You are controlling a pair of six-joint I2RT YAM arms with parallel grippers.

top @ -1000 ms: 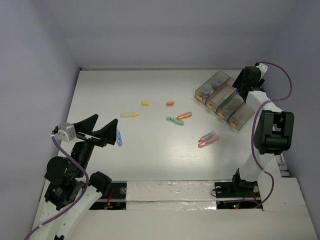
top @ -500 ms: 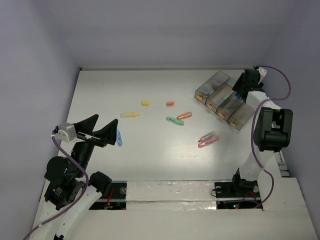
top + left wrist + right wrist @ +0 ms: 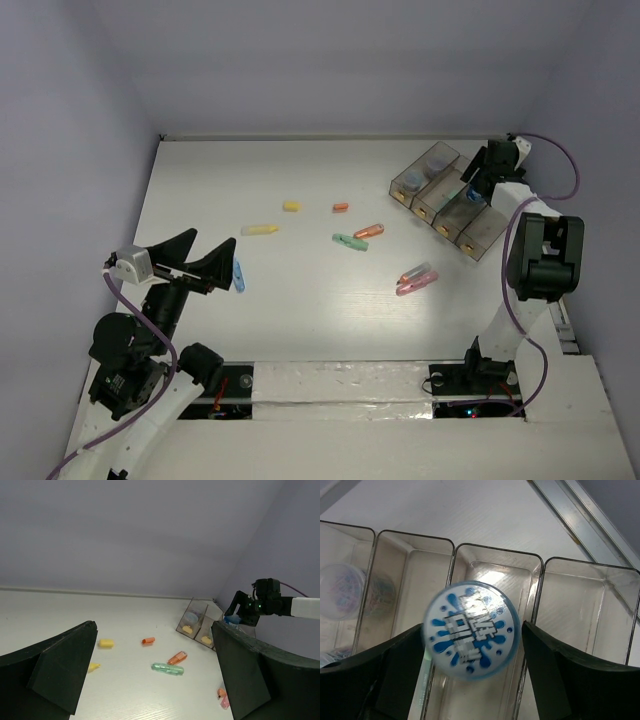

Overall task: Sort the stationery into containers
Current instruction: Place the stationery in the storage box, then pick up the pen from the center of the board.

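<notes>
Four bins (image 3: 585, 610): edges cut off.
Roll (image 3: 471, 630): blurred, blue print we cannot read.
Right gripper (image 3: 473, 636): grasp unclear to us.
Left gripper (image 3: 154, 630): spread, empty.

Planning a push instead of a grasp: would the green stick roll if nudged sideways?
Probably: the green stick looks rounded and lies flat on the table, so it may roll. Its glossy, see-through shell looks hard, likely stiff and slippery.
</notes>
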